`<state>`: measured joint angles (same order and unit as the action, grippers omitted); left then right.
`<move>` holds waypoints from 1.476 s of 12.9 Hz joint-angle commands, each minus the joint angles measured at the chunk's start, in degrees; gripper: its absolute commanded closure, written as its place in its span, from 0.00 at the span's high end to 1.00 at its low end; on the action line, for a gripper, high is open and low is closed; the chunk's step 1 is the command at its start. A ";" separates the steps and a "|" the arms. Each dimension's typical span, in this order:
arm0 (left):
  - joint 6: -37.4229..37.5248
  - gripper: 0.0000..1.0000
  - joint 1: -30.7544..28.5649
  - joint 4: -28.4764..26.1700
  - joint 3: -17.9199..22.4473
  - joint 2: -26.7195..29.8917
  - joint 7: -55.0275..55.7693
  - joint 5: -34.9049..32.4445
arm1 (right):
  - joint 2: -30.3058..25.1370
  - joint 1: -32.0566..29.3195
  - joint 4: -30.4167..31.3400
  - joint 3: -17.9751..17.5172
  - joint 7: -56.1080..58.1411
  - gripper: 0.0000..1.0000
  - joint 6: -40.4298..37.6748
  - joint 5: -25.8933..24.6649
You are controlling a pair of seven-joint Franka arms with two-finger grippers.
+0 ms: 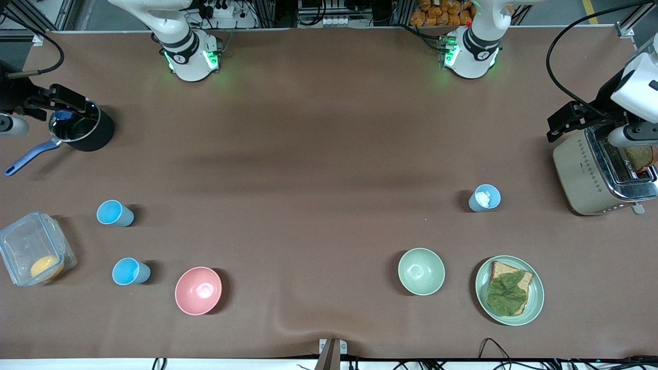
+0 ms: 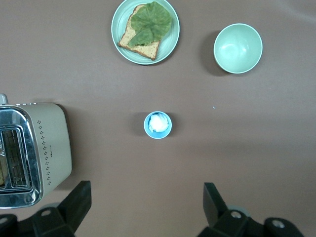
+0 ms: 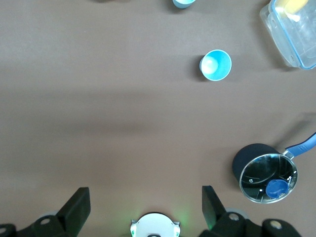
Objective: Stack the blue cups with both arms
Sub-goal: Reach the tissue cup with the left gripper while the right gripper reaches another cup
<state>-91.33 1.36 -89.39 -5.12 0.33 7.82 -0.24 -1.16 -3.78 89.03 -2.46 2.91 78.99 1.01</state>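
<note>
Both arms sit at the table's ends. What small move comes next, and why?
Probably the right gripper, open near the black saucepan, should swing over the small sky-blue plastic cup beside the clear plastic box: that cup stands upright, empty and free. The similar cup near the open left gripper holds something white.

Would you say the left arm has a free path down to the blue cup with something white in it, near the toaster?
Probably yes. The left gripper is open and up in the air, and the blue cup stands alone on bare table, apart from the toaster.
</note>
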 commanded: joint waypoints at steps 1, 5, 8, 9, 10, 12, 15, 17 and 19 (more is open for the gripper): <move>1.16 1.00 0.14 0.44 0.72 0.90 -1.84 0.16 | -0.87 -0.08 0.00 0.26 -0.63 1.00 0.38 -0.05; 0.46 1.00 0.14 0.19 0.55 -5.92 -2.72 0.85 | -0.17 -0.87 0.61 0.52 -0.63 1.00 0.64 1.00; -9.34 1.00 0.13 -7.51 0.55 -8.76 -2.28 0.69 | 3.34 -3.94 6.22 0.61 1.73 1.00 4.48 2.68; -15.74 1.00 0.13 -12.51 0.55 -8.33 -1.50 0.42 | 3.87 -4.30 9.81 0.70 6.53 1.00 8.69 2.24; -22.94 1.00 -0.13 -17.52 0.46 -8.32 -1.58 0.16 | 4.58 -4.82 12.81 0.70 10.93 1.00 13.51 1.89; -36.05 1.00 -1.18 -25.45 0.37 -8.93 -2.28 -0.19 | 9.39 -5.18 13.63 0.70 17.54 1.00 19.08 -3.43; -42.68 1.00 -2.58 -28.64 0.37 -13.84 -2.46 -0.19 | 14.76 -7.36 14.59 0.61 25.55 1.00 28.30 -9.01; -50.48 1.00 -3.29 -33.36 0.28 -15.61 -2.46 -0.20 | 19.67 -12.35 14.51 0.44 30.45 1.00 33.75 -8.05; -55.87 1.00 -3.29 -37.16 0.19 -16.23 -2.55 -0.20 | 25.12 -16.24 14.42 0.44 40.63 1.00 43.48 -4.80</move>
<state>-142.95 -1.74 -123.02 -4.72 -16.34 6.50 -0.26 19.30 -15.77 104.44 -0.93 35.86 116.64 -5.98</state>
